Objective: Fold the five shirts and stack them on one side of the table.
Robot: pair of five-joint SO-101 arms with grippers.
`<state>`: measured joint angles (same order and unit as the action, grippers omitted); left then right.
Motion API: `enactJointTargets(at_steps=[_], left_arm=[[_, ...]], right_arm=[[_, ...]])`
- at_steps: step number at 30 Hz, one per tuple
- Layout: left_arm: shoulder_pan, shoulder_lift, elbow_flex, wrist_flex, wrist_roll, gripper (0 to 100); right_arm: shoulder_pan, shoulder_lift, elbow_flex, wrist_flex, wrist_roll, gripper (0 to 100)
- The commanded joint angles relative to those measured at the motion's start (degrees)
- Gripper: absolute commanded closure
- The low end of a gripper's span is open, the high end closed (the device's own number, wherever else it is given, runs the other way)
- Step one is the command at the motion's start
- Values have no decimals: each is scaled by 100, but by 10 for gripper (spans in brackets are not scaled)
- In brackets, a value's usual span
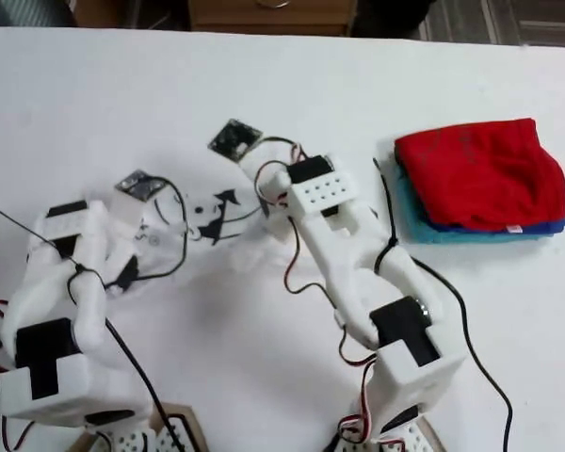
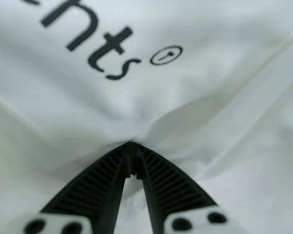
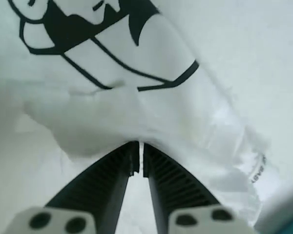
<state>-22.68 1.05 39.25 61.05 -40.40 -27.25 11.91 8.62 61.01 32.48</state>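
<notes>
Left end effector [image 2: 131, 152], right end effector [image 3: 138, 150] both clamped on white shirt [image 1: 212, 215]; red shirt [image 1: 476, 169] tops folded stack [image 1: 431, 231].

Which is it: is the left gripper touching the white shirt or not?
Touching. The left wrist view shows the left gripper shut, with its tips pinching a raised fold of the white shirt and no gap between them.

white shirt [image 1: 217, 218], black print, rumpled mid-table, folded red shirt [image 1: 480, 174] atop blue shirt [image 1: 539, 227] and teal shirt [image 1: 420, 224]
</notes>
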Motion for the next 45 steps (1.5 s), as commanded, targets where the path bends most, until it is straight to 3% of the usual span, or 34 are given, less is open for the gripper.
enactJointTargets(at_steps=[1, 3, 9, 12, 18, 25, 32, 45], left_arm=[[53, -18, 22, -176, 26, 973], [53, -18, 22, -176, 26, 973], [53, -9, 22, -176, 26, 973], [53, -9, 22, -176, 26, 973], [53, -9, 22, -176, 26, 973], [53, -9, 22, -176, 26, 973], [53, -9, 22, -176, 26, 973], [53, -9, 22, -176, 26, 973]], right_arm=[[-13, 189, -369, -365, -53, 978], [-13, 391, -730, -409, -114, 978], [119, 892, -1952, -365, -1213, 978], [233, 936, -2303, 119, -1407, 978], [251, 936, -3024, 2105, -1116, 978], [215, 998, -3103, 2818, -659, 978], [4, 1007, -2760, 2844, -659, 978], [-338, 998, -1644, 1736, -695, 978]])
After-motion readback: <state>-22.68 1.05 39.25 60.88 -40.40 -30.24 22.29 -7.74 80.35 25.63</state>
